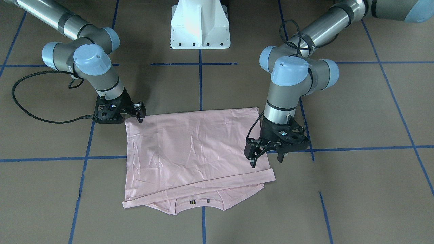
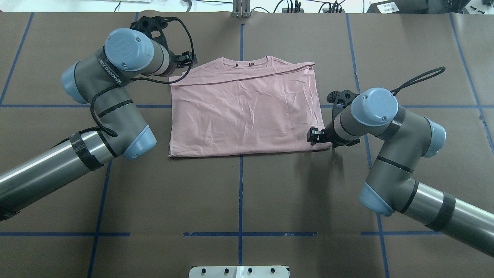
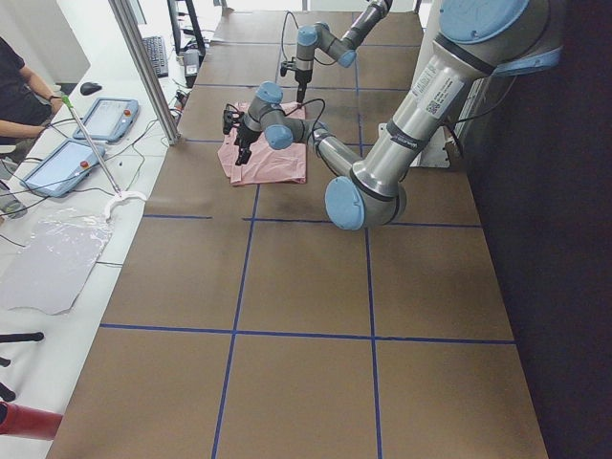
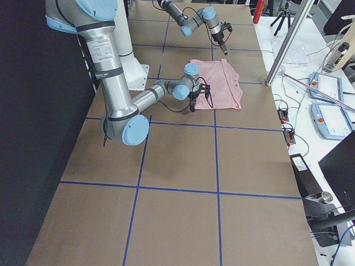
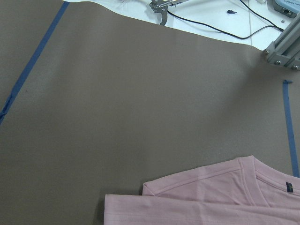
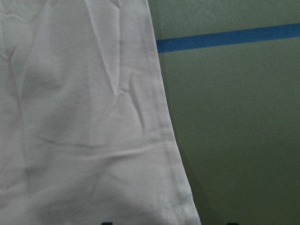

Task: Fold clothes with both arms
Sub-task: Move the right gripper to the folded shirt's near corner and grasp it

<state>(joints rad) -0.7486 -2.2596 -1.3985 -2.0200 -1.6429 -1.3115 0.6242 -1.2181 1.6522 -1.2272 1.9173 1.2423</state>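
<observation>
Exterior front-facing: a pale pink T-shirt [image 1: 193, 149] lies flat on the brown tabletop [image 1: 356, 189], folded into a broad rectangle. The plain side is up and lightly creased. Its long axis runs side to side across the robot's front. The collar [image 1: 200, 206] points away from the white pedestal [image 1: 200, 27] and has a small dark label [image 1: 192, 202] inside it. The folded-over layer ends in a straight hem that slants across just short of the collar. The left pincer [image 1: 266, 162] hangs over the shirt's edge on the robot's left, toward the collar end, with its fingers spread and nothing between them. The right pincer [image 1: 140, 118] points down at the opposite corner, the one nearest the pedestal; whether it touches the cloth can't be told here.

Overhead exterior: the shirt straddles the central blue tape line [image 2: 241, 193], collar on the far side. The right pincer is at the near right corner.

Exterior left, exterior right: the shirt looks small, lying between the two arms.

Left wrist-mounted: the shirt's collar-end corner is at lower right, with bare tabletop beyond.

Right wrist-mounted: the shirt's side edge runs top to bottom. Two dark fingertips show at the lower border, well apart, one over cloth and one over tabletop, so this pincer is spread too.
</observation>
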